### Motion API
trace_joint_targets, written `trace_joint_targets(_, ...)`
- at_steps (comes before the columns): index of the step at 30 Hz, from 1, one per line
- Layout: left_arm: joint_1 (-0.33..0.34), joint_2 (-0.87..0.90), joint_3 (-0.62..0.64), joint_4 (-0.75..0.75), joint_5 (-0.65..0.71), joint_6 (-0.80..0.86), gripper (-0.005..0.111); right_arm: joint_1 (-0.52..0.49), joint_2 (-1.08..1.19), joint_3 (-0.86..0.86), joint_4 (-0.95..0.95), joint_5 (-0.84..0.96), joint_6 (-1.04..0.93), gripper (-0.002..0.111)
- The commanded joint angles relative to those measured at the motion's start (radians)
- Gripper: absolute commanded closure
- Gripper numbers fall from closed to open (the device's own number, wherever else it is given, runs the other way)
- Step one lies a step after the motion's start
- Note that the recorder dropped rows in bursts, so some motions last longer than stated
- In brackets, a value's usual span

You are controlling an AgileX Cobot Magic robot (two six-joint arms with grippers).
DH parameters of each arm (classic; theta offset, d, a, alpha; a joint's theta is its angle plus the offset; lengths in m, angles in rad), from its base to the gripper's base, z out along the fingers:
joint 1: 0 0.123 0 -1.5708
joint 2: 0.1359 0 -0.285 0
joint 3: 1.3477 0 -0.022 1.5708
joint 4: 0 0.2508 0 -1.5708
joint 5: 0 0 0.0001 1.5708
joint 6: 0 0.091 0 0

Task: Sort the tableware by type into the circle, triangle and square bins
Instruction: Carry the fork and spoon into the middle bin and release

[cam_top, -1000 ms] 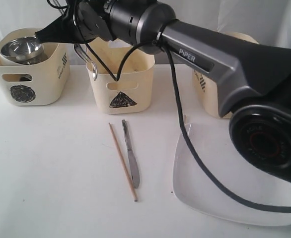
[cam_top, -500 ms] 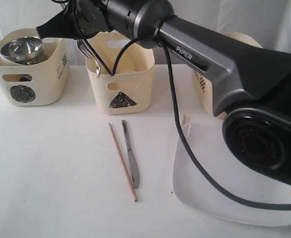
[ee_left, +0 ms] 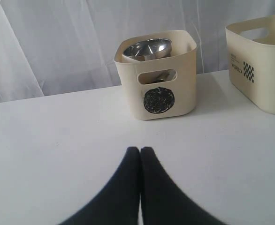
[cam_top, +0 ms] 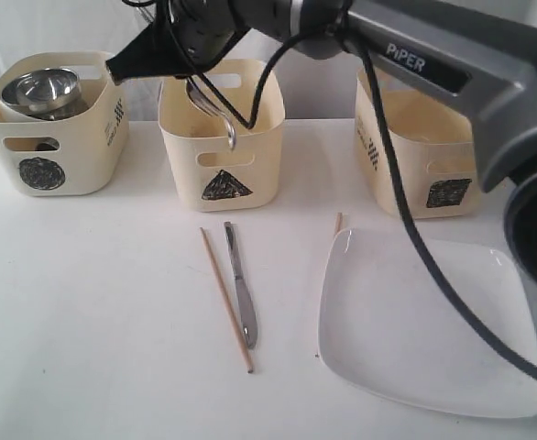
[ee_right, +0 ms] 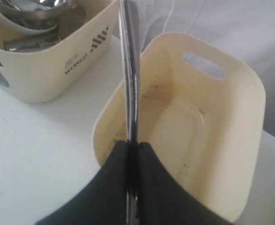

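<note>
Steel utensil (ee_right: pixel 129 70), a spoon by the look: clamped edge-on in the right gripper (ee_right: pixel 133 146), hanging over the open triangle bin (cam_top: pixel 223 151) at the middle of the tabletop's far edge. Left gripper (ee_left: pixel 140 155): jaws pressed together, holding nothing. Step in hand, as judged: delivering cutlery to the triangle bin. Next move calls for lowering inside the rim, then releasing. Outstanding: knife (cam_top: pixel 242 293) and chopstick (cam_top: pixel 225 298) mid-tabletop; plate (cam_top: pixel 424 330) near the right corner.
</note>
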Motion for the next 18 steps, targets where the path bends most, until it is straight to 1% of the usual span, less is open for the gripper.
trace_joint_targets(1,0.001,-0.005,0.003,0.002,-0.005,-0.001,0.107,-0.06,-0.127,0.206,-0.051,-0.112,-0.004,0.108)
trace_joint_targets(3,0.001,-0.005,0.003,0.002,-0.005,-0.001,0.107,-0.104,-0.181,0.302,-0.064,-0.206,0.027,0.108)
trace_joint_targets(6,0.001,-0.005,0.003,0.002,-0.005,-0.001,0.107,-0.15,-0.17,0.328,-0.064,-0.271,0.027,0.108)
trace_joint_targets(9,0.001,-0.005,0.003,0.002,-0.005,-0.001,0.107,-0.202,-0.119,0.32,-0.046,-0.401,0.07,0.108)
trace_joint_targets(12,0.001,-0.005,0.003,0.002,-0.005,-0.001,0.107,-0.219,-0.077,0.299,-0.027,-0.488,0.077,0.108)
trace_joint_targets(18,0.001,-0.005,0.003,0.002,-0.007,-0.001,0.107,-0.225,-0.002,0.198,0.009,-0.576,0.077,0.108)
